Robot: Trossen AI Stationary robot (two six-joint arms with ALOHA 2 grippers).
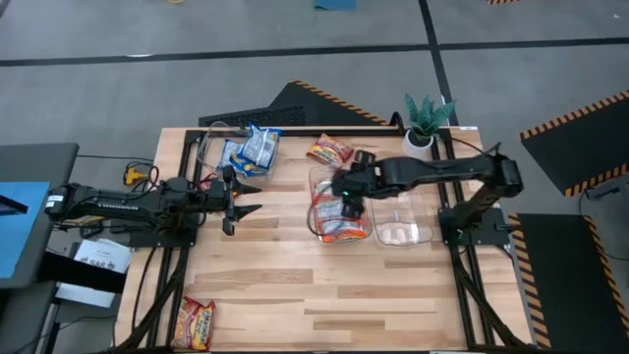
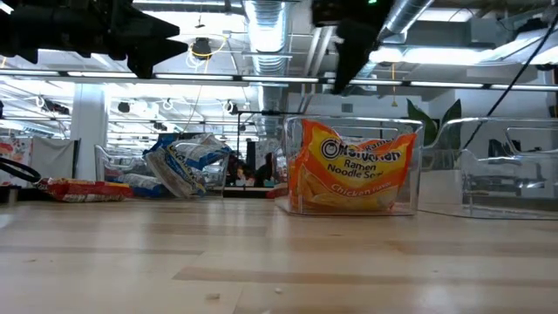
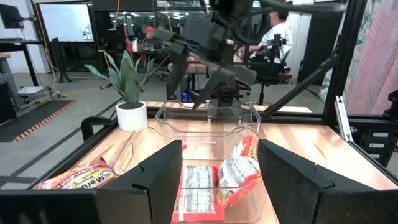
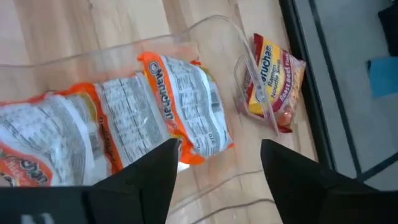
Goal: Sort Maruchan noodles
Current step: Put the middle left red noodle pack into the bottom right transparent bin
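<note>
Orange-and-white Maruchan noodle packets lie piled in a clear bin at mid-table. One of them stands against the bin's near wall. My right gripper hangs open just above this bin, pointing slantwise down, with nothing between its fingers. Blue-and-white packets fill a clear bin at the far left. One red-and-yellow packet lies flat on the table beyond the middle bin, and another lies at the near left corner. My left gripper waits open at the left, pointing level toward the middle bin.
A second clear bin stands right of the orange one. A potted plant sits at the far right corner. Bare wood stretches across the table's near half. Beyond the table, a person sits on a chair.
</note>
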